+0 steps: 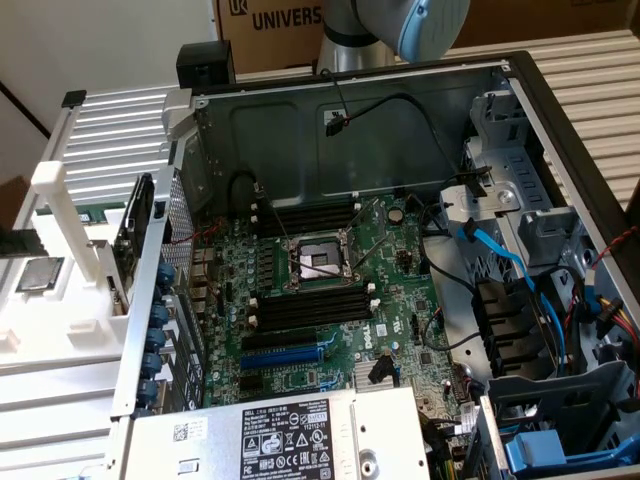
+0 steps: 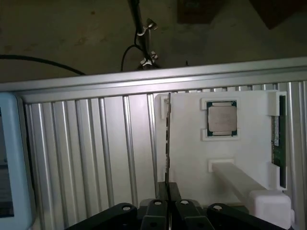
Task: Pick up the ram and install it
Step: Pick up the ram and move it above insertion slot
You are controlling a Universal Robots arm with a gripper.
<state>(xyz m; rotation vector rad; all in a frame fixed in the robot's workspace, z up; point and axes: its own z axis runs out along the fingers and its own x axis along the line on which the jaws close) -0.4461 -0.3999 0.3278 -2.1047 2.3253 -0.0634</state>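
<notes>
The gripper (image 2: 168,191) holds the ram (image 2: 168,139), a thin dark stick seen edge-on above one side of a white holder (image 2: 192,158). A square silver processor chip (image 2: 221,118) lies in a recess of the holder. A second green stick (image 2: 277,139) runs along the holder's opposite side. The holder rests on a ribbed metal table (image 2: 96,153). Beyond the table's rim, a black cable (image 2: 43,61) trails over the floor (image 2: 72,28).

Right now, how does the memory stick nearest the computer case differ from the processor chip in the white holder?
Shape: the memory stick is long and narrow; the processor chip is square. Pose: the stick is held on edge above the white holder; the chip lies flat in a recess. Colour: the stick is dark; the chip has a silver top. Only the chip sits in that holder.
</notes>
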